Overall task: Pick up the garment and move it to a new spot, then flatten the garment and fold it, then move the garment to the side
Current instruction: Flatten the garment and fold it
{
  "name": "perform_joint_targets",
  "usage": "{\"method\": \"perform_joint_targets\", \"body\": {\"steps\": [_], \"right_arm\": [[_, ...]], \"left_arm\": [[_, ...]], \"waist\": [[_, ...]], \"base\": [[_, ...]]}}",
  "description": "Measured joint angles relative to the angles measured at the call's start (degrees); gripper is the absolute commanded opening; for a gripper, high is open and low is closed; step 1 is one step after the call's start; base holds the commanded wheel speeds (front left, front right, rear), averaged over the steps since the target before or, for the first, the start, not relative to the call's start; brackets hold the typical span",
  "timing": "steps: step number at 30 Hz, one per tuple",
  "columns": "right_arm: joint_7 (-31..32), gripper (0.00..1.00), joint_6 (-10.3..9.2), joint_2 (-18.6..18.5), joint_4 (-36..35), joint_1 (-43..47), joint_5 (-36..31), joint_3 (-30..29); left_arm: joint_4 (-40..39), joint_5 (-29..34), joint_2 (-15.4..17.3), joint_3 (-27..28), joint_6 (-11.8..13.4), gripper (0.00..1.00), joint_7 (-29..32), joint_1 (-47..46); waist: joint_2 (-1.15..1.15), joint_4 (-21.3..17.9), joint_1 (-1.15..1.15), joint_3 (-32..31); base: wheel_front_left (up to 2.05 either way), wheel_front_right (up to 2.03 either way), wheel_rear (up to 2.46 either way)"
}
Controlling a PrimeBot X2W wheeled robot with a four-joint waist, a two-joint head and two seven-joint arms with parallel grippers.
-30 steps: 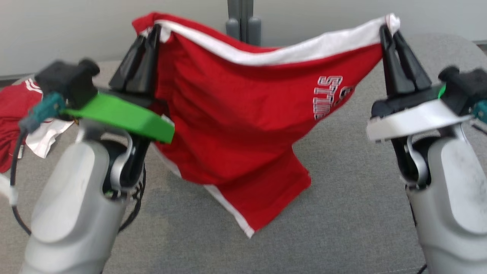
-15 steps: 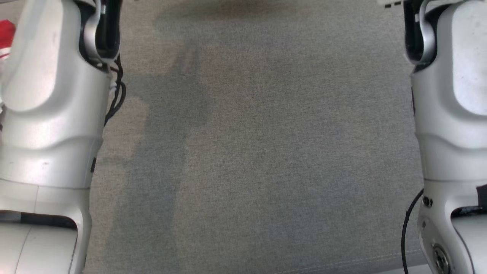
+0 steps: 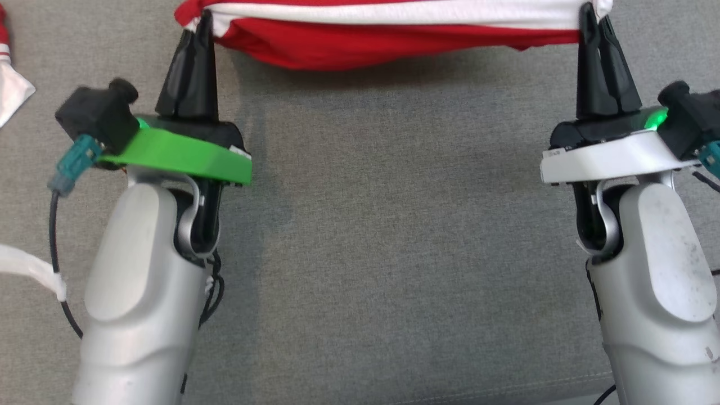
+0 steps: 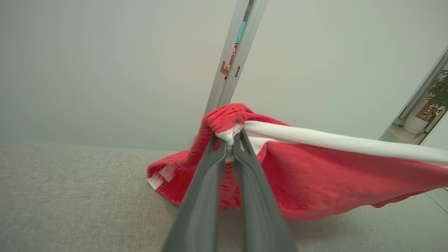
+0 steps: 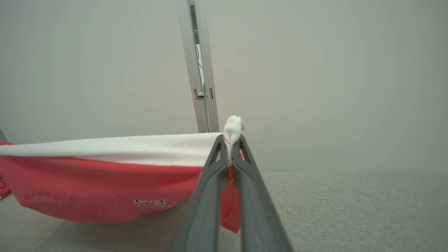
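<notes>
The garment (image 3: 388, 39) is red with a white band and hangs stretched between my two grippers at the top of the head view. My left gripper (image 3: 201, 19) is shut on the garment's left end, and my right gripper (image 3: 589, 16) is shut on its right end. In the left wrist view the garment (image 4: 315, 168) bunches over my left gripper (image 4: 229, 138) and sags toward the grey surface. In the right wrist view the white band (image 5: 115, 148) runs level to my right gripper (image 5: 231, 141), and grey lettering shows on the garment (image 5: 87, 189).
A grey fabric surface (image 3: 394, 236) lies under both arms. Another red and white cloth (image 3: 8, 73) lies at the far left edge. A pale wall with a metal upright (image 4: 231, 59) stands behind the surface.
The head camera has tilted down then partly back up. The garment now hangs pulled taut and level between the grippers, no longer drooping in a long fold; both grips are unchanged.
</notes>
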Motion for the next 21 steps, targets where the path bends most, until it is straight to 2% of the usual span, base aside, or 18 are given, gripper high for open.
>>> {"method": "perform_joint_targets", "body": {"steps": [5, 13, 21], "right_arm": [[0.0, 0.0, 0.02, 0.01, -5.37, 7.79, 1.55, -1.96], [0.0, 0.0, 0.02, -0.01, -13.58, 22.02, 3.34, -2.92], [0.0, 0.0, 0.01, -0.05, -19.48, 33.72, 2.56, -3.0]], "left_arm": [[-8.21, 1.75, -1.37, 0.7, -0.38, 0.0, -0.01, 10.12], [-18.61, 3.38, -2.2, -1.27, -0.41, 0.0, 0.0, 25.6], [-24.44, 1.68, -2.34, -4.0, 2.27, 0.0, 1.18, 37.47]], "waist": [[0.0, 0.73, 0.0, -2.8], [0.0, 1.5, 0.0, -9.7], [0.0, 1.91, -0.01, -16.98]], "base": [[0.0, 0.0, 0.0], [0.0, 0.0, 0.0], [0.0, 0.0, 0.0]]}}
